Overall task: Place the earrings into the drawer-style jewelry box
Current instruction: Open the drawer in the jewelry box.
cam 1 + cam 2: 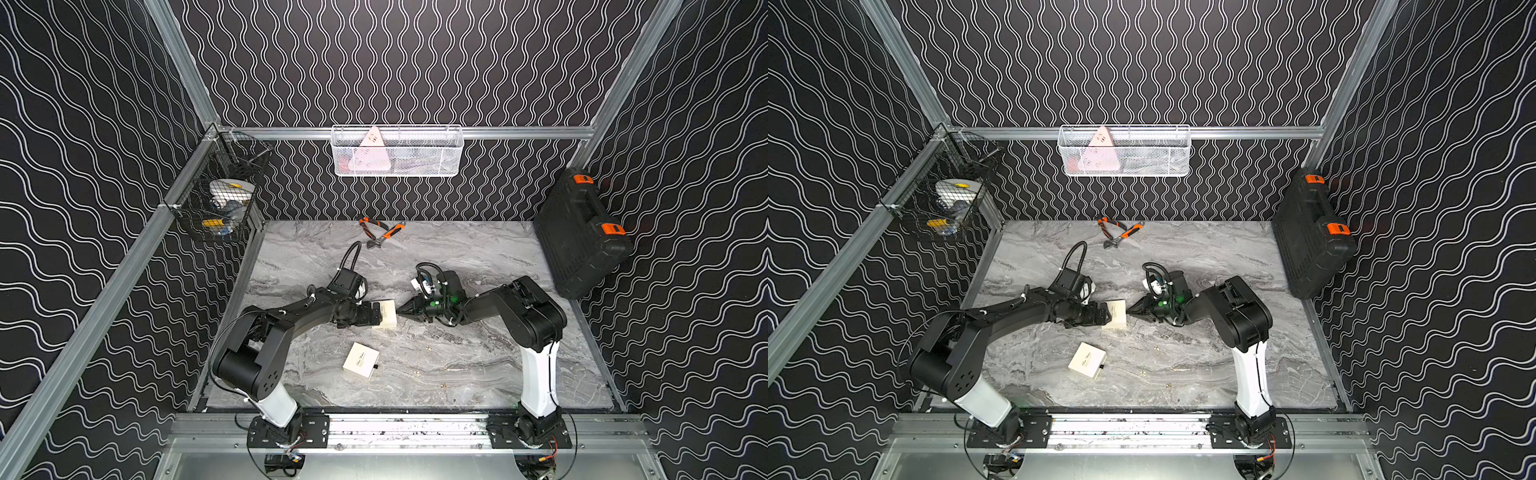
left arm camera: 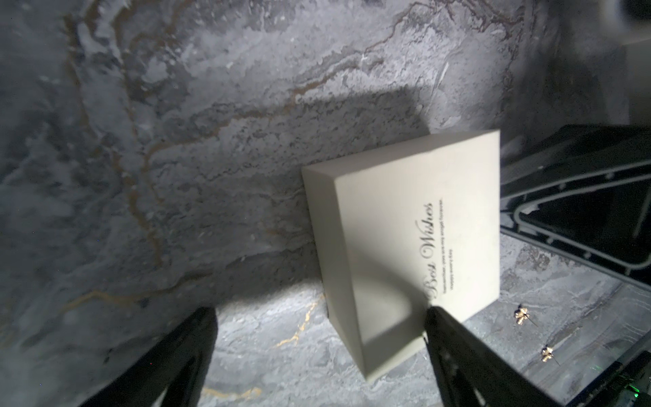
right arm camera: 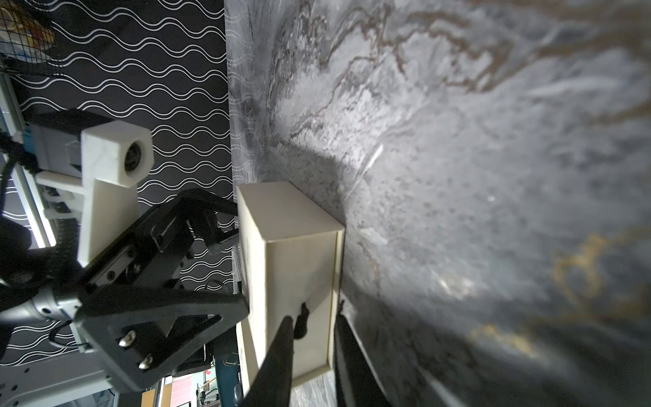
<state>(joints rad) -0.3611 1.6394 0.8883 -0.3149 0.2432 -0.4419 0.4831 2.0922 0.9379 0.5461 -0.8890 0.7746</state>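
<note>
Looks to be at the drawer-opening step, with nothing stowed yet. Braces the cream jewelry box point(image 1: 384, 314), lying flat near the table's middle, with the left gripper point(image 2: 318, 312) set at its 9 o'clock side: fingers spread wide, one fingertip point(image 2: 444, 327) resting on the "Best Wishes" lid, clamped on nothing. Meets the box's 3 o'clock end with the right gripper point(image 3: 313, 315), fingers narrowly apart with the black pull tab point(image 3: 302, 317) between them, not yet pinched as far as can be seen. Calls next, probably, for closing on that tab and drawing straight toward 3 o'clock while holding the sleeve down; risks dragging the whole box otherwise. Shows the drawer shut or barely out. Finds four earrings point(image 2: 525, 315), tiny gold studs with thin posts, loose on the marble tabletop point(image 1: 478, 249) just beside the box, outside it. Leaves a second cream box point(image 1: 360, 360) toward 7 o'clock, untouched.
</note>
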